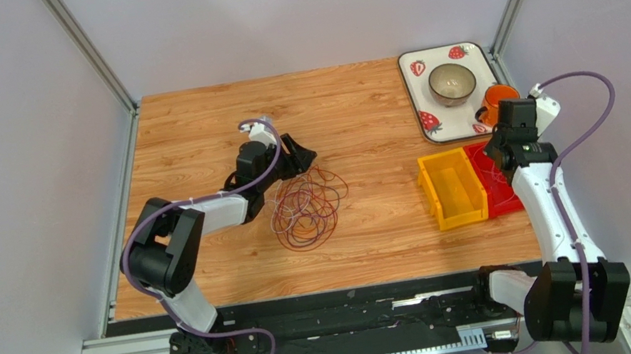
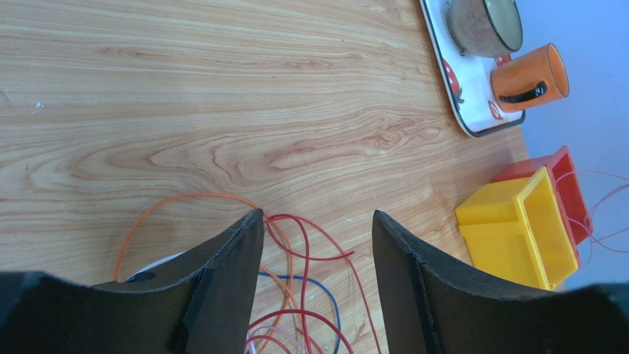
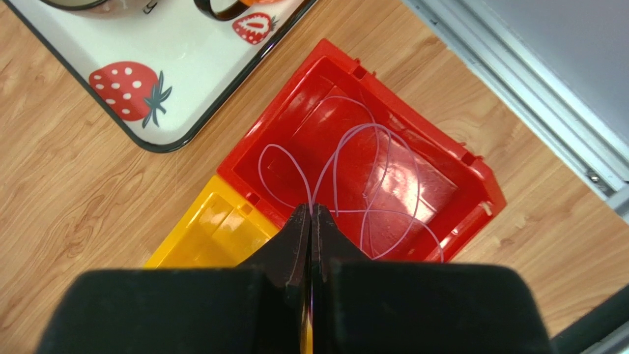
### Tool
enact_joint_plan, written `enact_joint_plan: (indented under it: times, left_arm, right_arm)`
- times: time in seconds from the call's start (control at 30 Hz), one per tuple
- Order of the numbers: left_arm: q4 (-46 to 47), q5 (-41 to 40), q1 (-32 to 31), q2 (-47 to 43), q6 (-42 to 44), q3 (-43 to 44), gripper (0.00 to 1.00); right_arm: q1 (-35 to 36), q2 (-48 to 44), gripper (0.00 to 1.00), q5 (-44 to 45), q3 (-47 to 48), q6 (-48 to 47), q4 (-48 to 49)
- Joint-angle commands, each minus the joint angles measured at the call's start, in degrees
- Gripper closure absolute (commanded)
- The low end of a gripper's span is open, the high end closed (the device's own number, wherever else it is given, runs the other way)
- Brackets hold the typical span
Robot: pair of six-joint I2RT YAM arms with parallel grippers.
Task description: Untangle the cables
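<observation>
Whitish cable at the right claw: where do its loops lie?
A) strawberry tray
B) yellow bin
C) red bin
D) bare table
C: in the right wrist view the whitish cable loops lie inside the red bin, and its strands run up to the tips of the shut right claw.

No legible txt, labels, nos. anywhere; tray (image 1: 455, 122) has strawberry pics only.

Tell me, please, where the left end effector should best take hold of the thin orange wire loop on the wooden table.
Grip the thin orange wire loop at its outer arc, where it lies alone on the wooden table, clear of the red wire strands. Come straight down from above, jaws astride the wire, since it lies flat.
</observation>
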Motion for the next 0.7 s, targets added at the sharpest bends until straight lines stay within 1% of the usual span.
enact_joint_plan:
  times: [0.0,0.13,0.27,0.33,0.47,0.53,0.6,0.63,0.67]
  left_arm:
    - [3.47,0.87,-0.05,-1.22,-0.16,-0.32,0.36]
    - [3.56,0.96,-0.05,-1.31,-0.07,-0.49,0.36]
    - [3.64,1.04,-0.05,-1.23,-0.07,-0.40,0.36]
    - [3.64,1.13,0.04,-1.23,-0.16,-0.49,0.36]
    - [3.73,1.13,0.04,-1.40,-0.07,-0.58,0.36]
    - [3.73,1.13,0.21,-1.57,0.02,-0.67,0.36]
    - [3.82,1.22,0.30,-1.75,0.19,-0.84,0.36]
    - [4.08,1.83,0.39,-1.75,0.45,-0.93,0.36]
    - [4.34,2.18,0.48,-2.01,0.54,-1.11,0.36]
  right_arm:
    - [-2.05,0.78,1.00,-9.30,-2.06,0.51,8.64]
    - [-4.51,4.02,1.00,-14.83,-3.12,1.39,11.18]
    - [-4.61,7.19,1.00,-16.94,-2.07,0.95,11.89]
    - [-4.69,7.99,1.00,-16.08,-1.02,0.34,11.63]
    - [-4.69,8.43,1.00,-10.64,-0.04,-0.28,9.61]
    - [-4.69,8.78,1.00,-10.80,-0.04,0.07,9.35]
    - [-4.69,9.22,0.94,-11.67,0.22,0.07,9.34]
    - [-4.61,9.31,0.86,-10.98,1.35,-0.02,8.39]
    - [-4.61,9.31,0.82,-10.36,1.88,-0.19,7.85]
